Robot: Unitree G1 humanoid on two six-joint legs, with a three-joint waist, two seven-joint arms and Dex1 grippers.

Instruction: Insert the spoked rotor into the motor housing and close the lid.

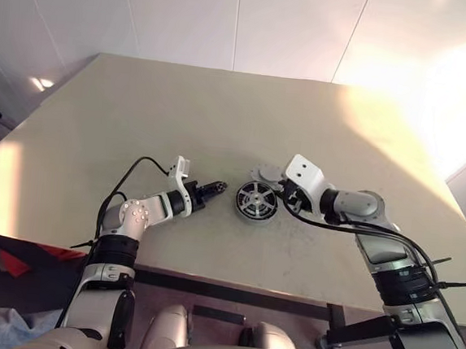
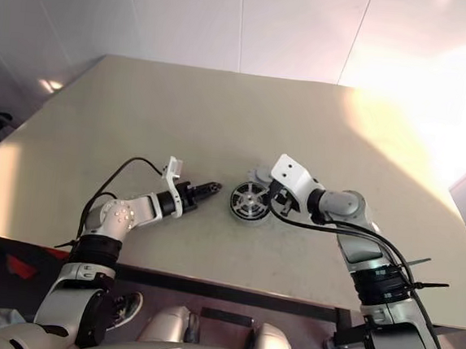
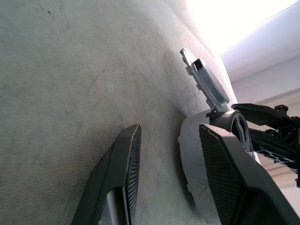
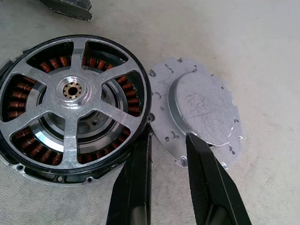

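Nearest you, your left gripper (image 1: 215,188) hovers low over the table (image 1: 222,116), pointing toward the rotor from its left. Its fingers (image 3: 123,176) stand apart with nothing between them, and bare tabletop shows through the gap in the left wrist view.

Just beyond its tips sits the rotor (image 4: 75,105). You can see it seated inside the housing (image 4: 123,82): the silvery spokes and hub lie across the top, and copper windings show through the openings between the spokes. The dark outer rim surrounds the whole assembly, which rests flat on the table.

On the rotor's other side, your right gripper (image 4: 166,140) reaches in from the right, angled downward. Its two fingers are parted by a narrow gap and clamp nothing. One fingertip (image 4: 143,145) lies at the rim of the housing and the other at the near edge of the lid; whether either actually touches, you cannot tell.

The lid (image 4: 199,110) lies flat on the table just beside the housing, on the side toward the back of the table, its edge meeting or slightly overlapping the dark rim. It is not on the housing.
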